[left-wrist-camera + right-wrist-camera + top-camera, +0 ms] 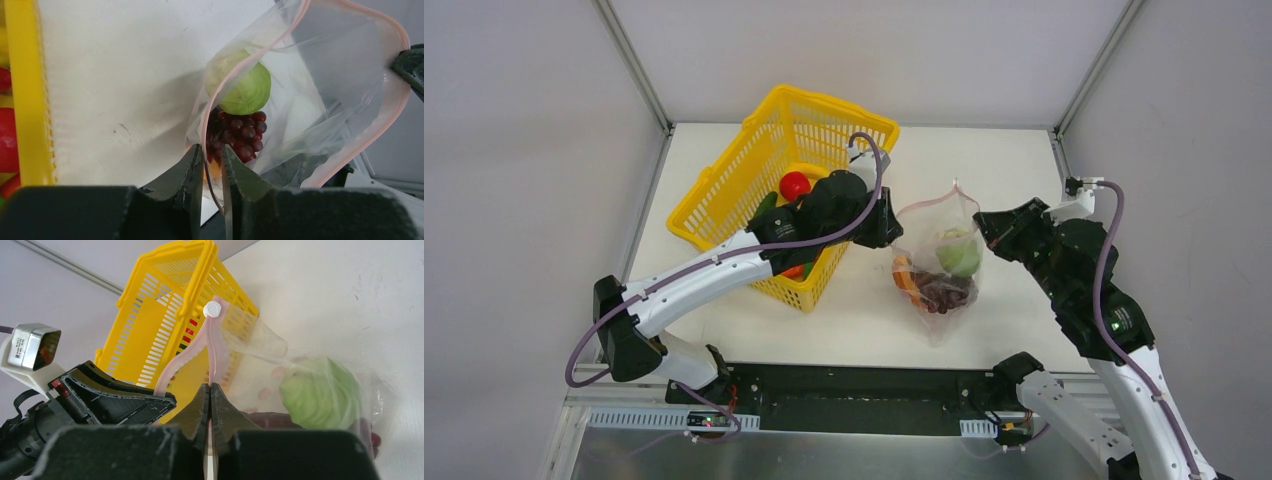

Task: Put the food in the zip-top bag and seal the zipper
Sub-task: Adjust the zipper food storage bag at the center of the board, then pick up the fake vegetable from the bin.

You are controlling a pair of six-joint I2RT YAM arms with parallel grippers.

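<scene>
Right tool (210,395): clamped tight on the zipper (219,342); we see the pink strip vanish between its fingers.
Left tool (214,160): jaws a slit apart, the strip threading the gap, no firm pinch that we can see.
Zip-top bag (934,215): strung between both tools just beside the basket (724,190), mouth gaping, cabbage (961,255) and grapes (944,292) inside.
Risk: that loose corner slips, we reckon; the bag sags and food rolls onto the worktop (984,160).
Also: tomato (795,185) inside the basket, not yet packed.

Yellow lattice basket (724,190); green cabbage (961,255); pink-edged clear bag (932,215)
</scene>
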